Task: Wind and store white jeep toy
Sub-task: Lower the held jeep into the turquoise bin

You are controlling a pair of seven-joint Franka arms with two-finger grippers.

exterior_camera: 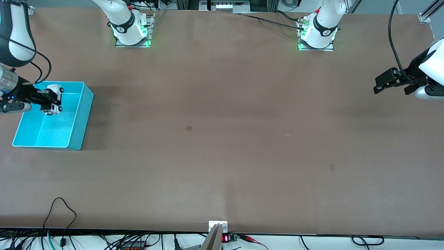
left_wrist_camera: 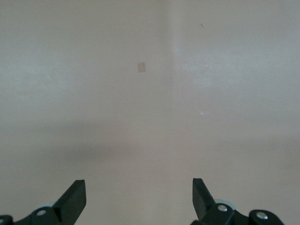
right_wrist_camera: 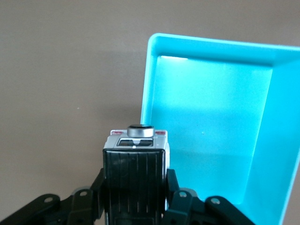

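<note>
The right gripper [exterior_camera: 52, 100] is up in the air near the right arm's end of the table, its fingers squeezed tight on the white jeep toy [exterior_camera: 54, 99]. The left gripper [exterior_camera: 378, 86] waits at the left arm's end, fingers [left_wrist_camera: 75, 197] spread wide, holding nothing.

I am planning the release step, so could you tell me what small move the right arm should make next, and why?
Probably lower a little, then open. The right gripper is shut on the white jeep toy, held over the cyan bin, not yet resting inside. The left gripper waits open.
</note>
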